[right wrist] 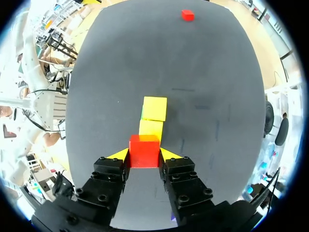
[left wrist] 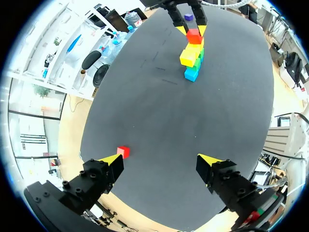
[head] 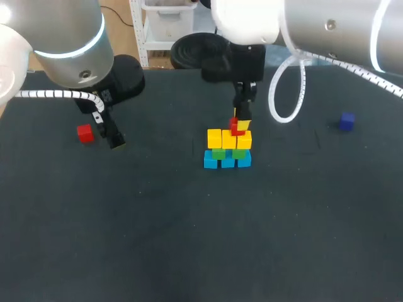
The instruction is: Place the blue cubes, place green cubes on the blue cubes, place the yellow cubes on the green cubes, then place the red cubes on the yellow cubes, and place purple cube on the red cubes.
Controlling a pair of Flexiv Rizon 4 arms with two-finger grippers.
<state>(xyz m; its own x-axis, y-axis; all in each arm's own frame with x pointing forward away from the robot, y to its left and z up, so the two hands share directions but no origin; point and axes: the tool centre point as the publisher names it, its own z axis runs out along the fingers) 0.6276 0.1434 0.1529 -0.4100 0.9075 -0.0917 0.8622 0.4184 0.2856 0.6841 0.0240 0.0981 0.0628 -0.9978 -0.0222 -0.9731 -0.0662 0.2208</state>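
A stack stands mid-table: blue cubes [head: 227,162] at the bottom, green cubes [head: 218,153] on them, yellow cubes [head: 221,138] on top. My right gripper [head: 239,124] is shut on a red cube [right wrist: 144,151] right over the yellow cubes [right wrist: 154,108]; I cannot tell whether it touches them. A second red cube [head: 85,133] lies at the left, well below my open, empty left gripper [left wrist: 160,162]. In the left wrist view this cube [left wrist: 123,152] sits on the table. The purple cube [head: 346,121] lies alone at the far right.
The dark table [head: 189,239] carries nothing else. My right arm's white cable [head: 283,94] loops down behind the stack. The left arm's coiled cable [head: 56,95] hangs over the table's left part.
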